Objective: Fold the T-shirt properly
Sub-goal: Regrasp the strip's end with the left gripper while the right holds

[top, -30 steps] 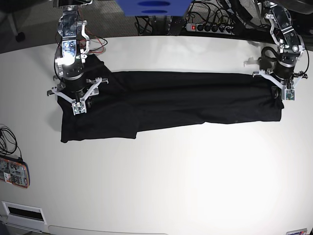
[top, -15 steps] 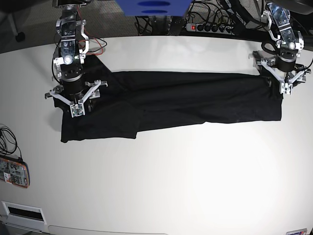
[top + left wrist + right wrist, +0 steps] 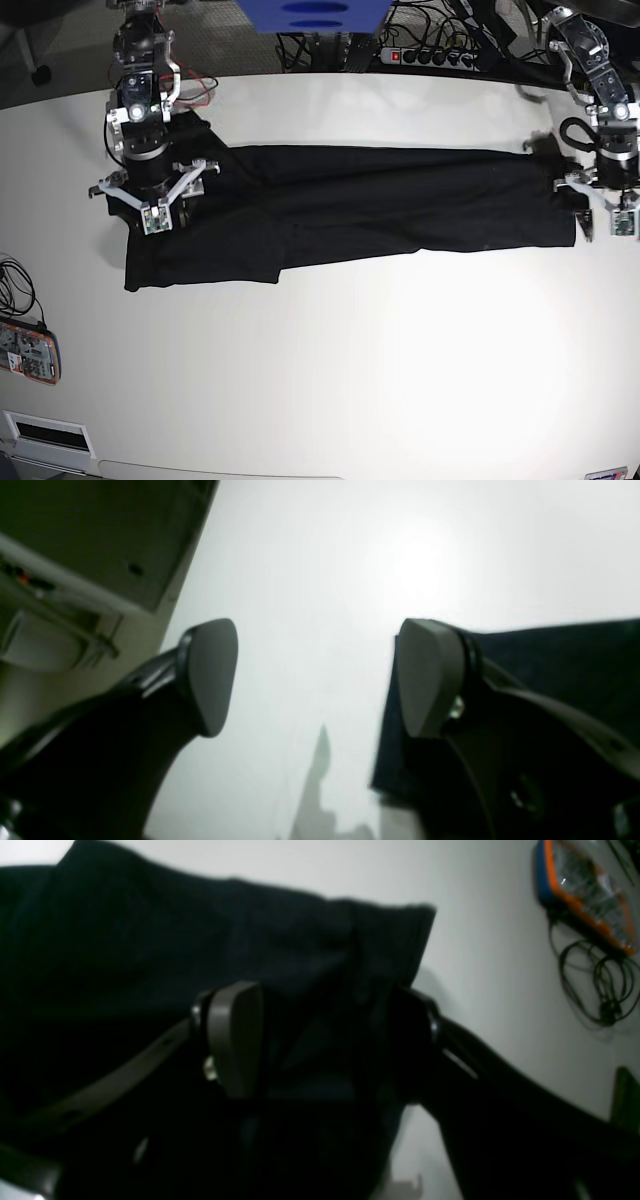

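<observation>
Base: left pincer [image 3: 606, 212] now farther right.

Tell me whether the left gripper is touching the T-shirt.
No. In the left wrist view the left gripper is open over bare table, nothing between its pads, but one finger overlaps the T-shirt edge only in the view, from well above it.

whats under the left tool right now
Bare white table lies under the open left tool. The T-shirt reaches only its right pad, whose arm hides the cloth edge below. Nothing is between the pads.
</observation>
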### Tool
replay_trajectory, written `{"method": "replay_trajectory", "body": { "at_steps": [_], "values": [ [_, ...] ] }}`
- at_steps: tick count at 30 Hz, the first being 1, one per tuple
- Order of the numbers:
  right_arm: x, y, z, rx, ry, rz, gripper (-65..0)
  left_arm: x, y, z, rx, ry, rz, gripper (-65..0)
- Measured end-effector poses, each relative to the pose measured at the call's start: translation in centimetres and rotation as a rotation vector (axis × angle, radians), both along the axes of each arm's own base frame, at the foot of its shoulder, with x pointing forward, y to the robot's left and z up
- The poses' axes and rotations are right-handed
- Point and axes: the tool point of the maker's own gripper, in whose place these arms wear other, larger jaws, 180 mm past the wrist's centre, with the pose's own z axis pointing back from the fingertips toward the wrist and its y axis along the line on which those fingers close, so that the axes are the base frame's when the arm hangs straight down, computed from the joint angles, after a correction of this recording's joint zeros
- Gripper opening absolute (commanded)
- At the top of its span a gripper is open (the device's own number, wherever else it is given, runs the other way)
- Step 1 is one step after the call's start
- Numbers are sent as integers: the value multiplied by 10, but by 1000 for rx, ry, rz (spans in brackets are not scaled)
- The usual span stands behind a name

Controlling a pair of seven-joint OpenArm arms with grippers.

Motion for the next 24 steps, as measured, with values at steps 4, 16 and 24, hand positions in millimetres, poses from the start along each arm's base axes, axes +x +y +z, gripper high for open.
{"method": "replay_trajectory", "body": {
  "at_steps": [4,16,24],
  "values": [
    [5,12,0,11,0,26,-272,4,-48,-75,-143,172,-105,-173],
    [15,26,5,27,-28,63,-272,72,-55,-143,-361,177,-142,-173],
    [14,25,4,26,-23,62,-272,75,-55,-134,-325,152,-150,-168]
  ]
}}
